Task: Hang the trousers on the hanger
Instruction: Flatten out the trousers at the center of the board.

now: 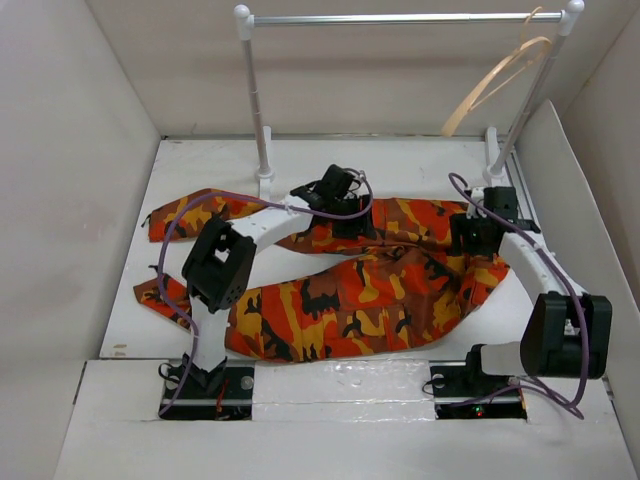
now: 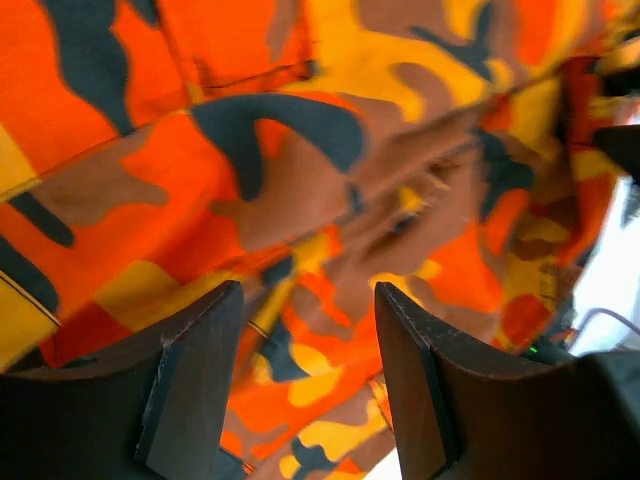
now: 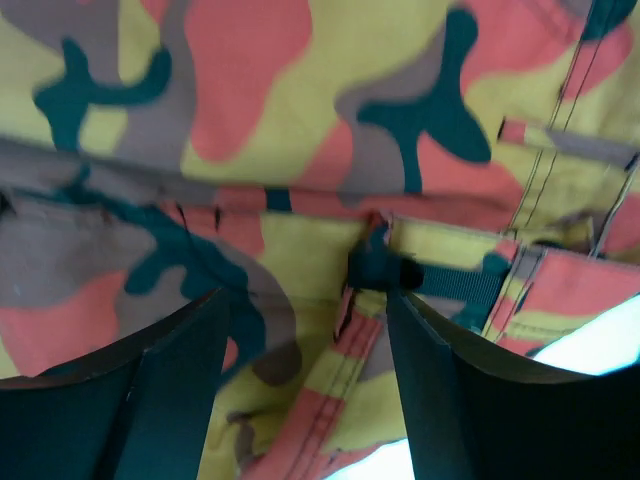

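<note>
The left claw stands parted, its jaws a moderate gap apart just above the print, with nothing pinched between them. The right claw is parted too, poised over the stitched waist end and a dark strap, gripping nothing that I can see. Under both lie the trousers, spread flat across the middle of the desk. Their long axis runs from the desk's left edge to its right. The waist points toward the right edge, beneath the right claw, and the two legs fan out toward the left edge, one farther back, one nearer. The cloth looks light, limp and hard to damage. It will likely sag and slide wherever it is unsupported, so the firmer waistband seems the best hold. The hanger hangs on the rail over the far right corner.
</note>
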Robot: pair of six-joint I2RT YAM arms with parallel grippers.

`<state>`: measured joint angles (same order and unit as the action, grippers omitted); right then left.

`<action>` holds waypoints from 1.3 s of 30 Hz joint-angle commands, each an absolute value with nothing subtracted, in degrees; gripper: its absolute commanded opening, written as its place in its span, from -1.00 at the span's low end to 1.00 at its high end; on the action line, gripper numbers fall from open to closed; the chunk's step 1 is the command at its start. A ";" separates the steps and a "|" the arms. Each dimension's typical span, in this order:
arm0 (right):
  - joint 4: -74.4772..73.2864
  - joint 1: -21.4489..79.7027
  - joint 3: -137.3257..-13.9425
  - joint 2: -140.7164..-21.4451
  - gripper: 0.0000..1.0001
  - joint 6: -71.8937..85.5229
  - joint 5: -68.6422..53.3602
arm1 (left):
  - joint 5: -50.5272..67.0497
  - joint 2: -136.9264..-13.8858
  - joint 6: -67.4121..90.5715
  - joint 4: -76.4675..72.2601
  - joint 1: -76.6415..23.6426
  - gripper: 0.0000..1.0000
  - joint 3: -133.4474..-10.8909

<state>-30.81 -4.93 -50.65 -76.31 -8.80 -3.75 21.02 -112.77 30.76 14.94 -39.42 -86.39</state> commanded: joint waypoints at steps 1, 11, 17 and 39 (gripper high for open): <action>-32.34 -2.29 -55.81 -78.91 0.39 -5.99 5.61 | 20.40 -115.39 29.36 16.08 -38.41 0.02 -88.41; -32.42 -2.29 -54.49 -82.76 0.38 0.80 14.33 | 19.33 -119.97 30.76 13.80 -36.83 -0.03 -84.91; -31.82 -1.66 -54.32 -85.87 0.03 1.14 14.24 | 21.00 -120.15 31.64 11.34 -34.80 -0.05 -80.95; -48.07 -38.85 -39.89 -46.32 0.29 18.72 9.41 | 25.31 -112.16 35.86 9.49 -31.29 -0.10 -75.50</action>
